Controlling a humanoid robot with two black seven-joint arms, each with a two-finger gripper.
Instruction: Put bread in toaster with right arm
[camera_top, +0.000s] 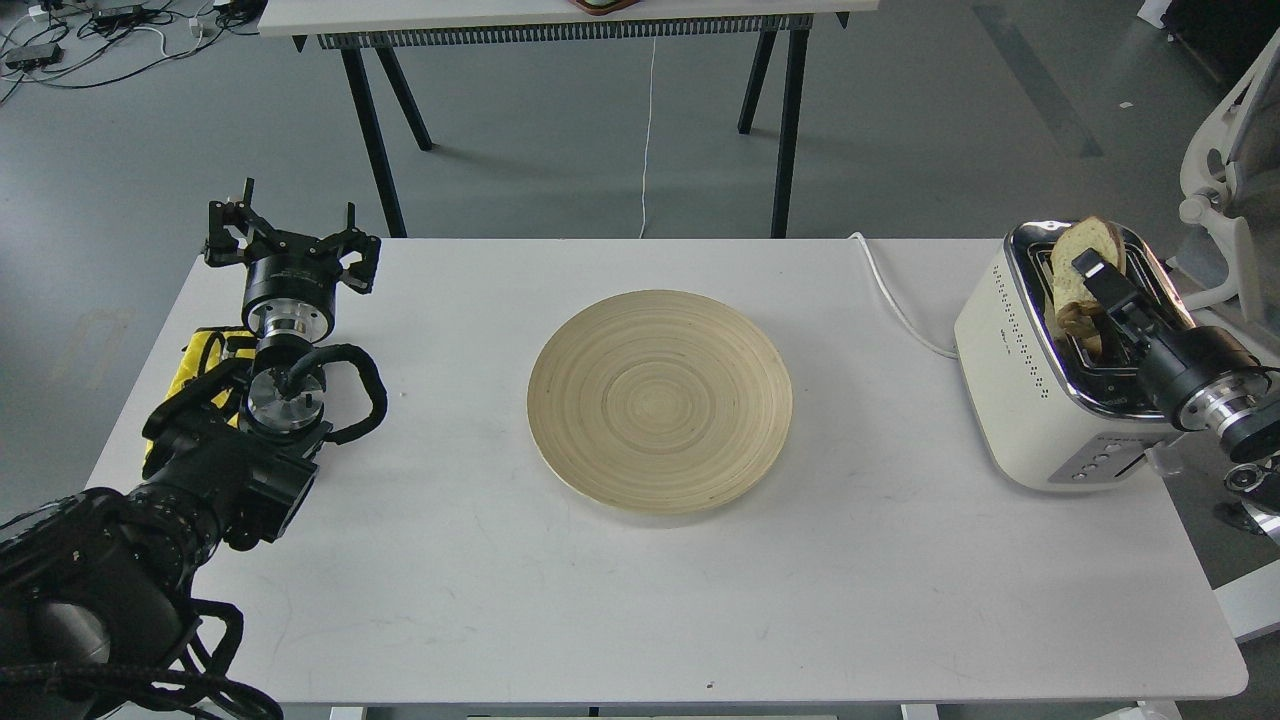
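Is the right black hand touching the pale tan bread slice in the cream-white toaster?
Touching. In the head view, the right hand grips the bread slice, a black finger pressed on its face, above the toaster slot.

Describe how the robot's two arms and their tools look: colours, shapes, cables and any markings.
Both arms are black with shiny silver metal rings at the joints. The left arm's tool is a black two-fingered claw on a round black-and-silver wrist; a ribbed black cable loops beside it, and a yellow piece sits behind the arm. The right arm's tool has slim black fingers on a similar black and silver cylindrical wrist. No markings are readable.
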